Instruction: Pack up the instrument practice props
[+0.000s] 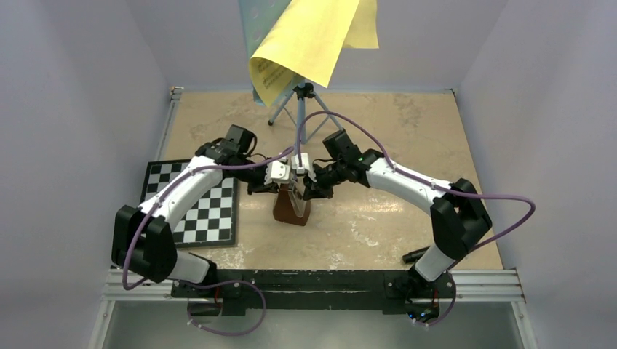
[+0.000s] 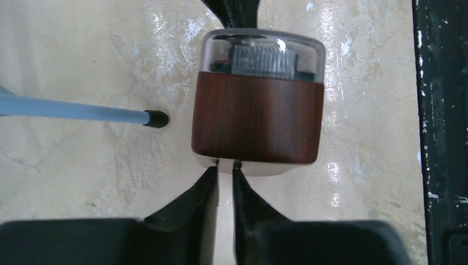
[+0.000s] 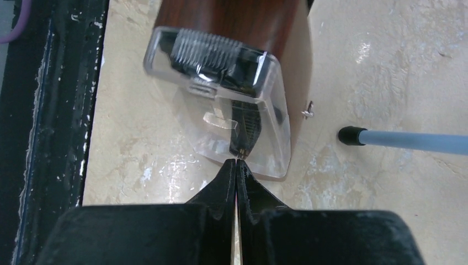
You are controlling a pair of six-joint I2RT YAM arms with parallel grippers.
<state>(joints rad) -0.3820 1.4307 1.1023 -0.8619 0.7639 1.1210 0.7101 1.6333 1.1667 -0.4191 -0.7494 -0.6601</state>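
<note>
The brown pyramid-shaped metronome [image 1: 292,207] stands mid-table with a clear cover [image 3: 232,105] over its dark pendulum. Both grippers meet at its top. My left gripper [image 2: 226,165] is shut down to a thin slit, and its tips touch the pale edge below the wood body [image 2: 258,118]. I see nothing between those tips. My right gripper [image 3: 237,161] is shut, with its tips against the clear cover at the pendulum's end. The light-blue music stand [image 1: 300,109] stands at the back on tripod legs. Yellow sheets [image 1: 313,36] hang over it.
A black-and-white chessboard [image 1: 196,203] lies left of the metronome, under the left arm. One stand leg [image 2: 83,109] [image 3: 408,141] ends close beside the metronome. A small dark object [image 1: 416,254] lies by the right arm's base. The black front rail [image 2: 441,132] borders the table.
</note>
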